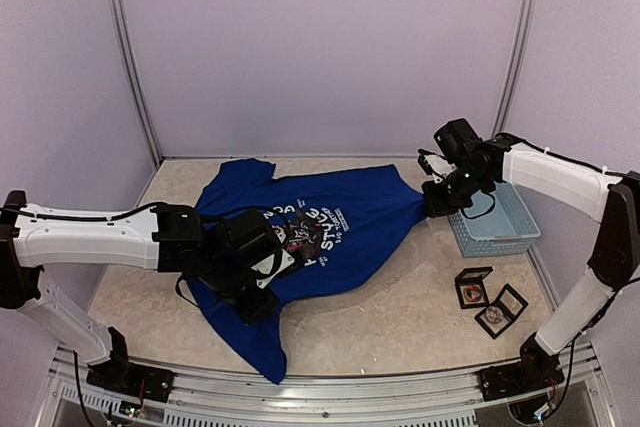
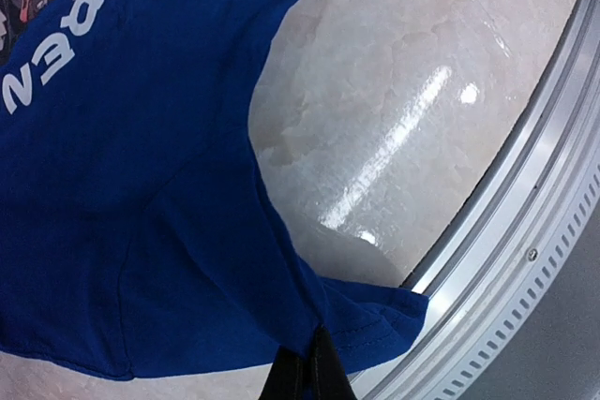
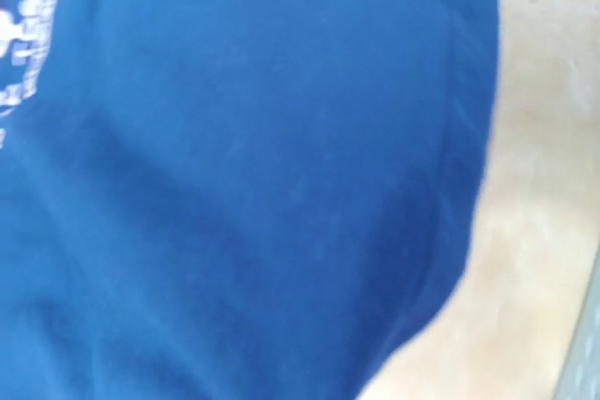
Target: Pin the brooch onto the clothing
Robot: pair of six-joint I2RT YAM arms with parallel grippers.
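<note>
A royal-blue T-shirt [image 1: 350,222] lies spread across the middle of the pale marbled desk [image 1: 400,307], its round white-lettered print [image 1: 305,230] facing up near the centre and one end trailing toward the near edge. The left gripper [image 1: 257,303] is raised above the desk at the near edge of the shirt, just beside the print. The left wrist view shows its dark fingertips [image 2: 307,377] pressed together on a fold of the hemmed edge of the T-shirt [image 2: 141,185], so it is closed and holding the fabric. White letters of the print [image 2: 56,53] sit in the upper left corner there, and bare desk [image 2: 394,119] and a metal rail [image 2: 525,231] lie to the right. The right gripper [image 1: 432,205] is at the shirt's right edge, where the cloth is drawn out to a point that meets its closed fingers, so it too grips the T-shirt. The blurred right wrist view is filled with blue cloth [image 3: 262,185], with a strip of lettering [image 3: 19,53] at the left edge and desk [image 3: 544,185] at the right; the fingers themselves do not show there. A light-blue basket [image 1: 497,244] stands just right of that gripper. Nearer the front right corner, two small black-framed boxes [image 1: 473,288] [image 1: 501,310] lie side by side, well apart from the shirt, each holding something small and round that is too tiny to identify.
</note>
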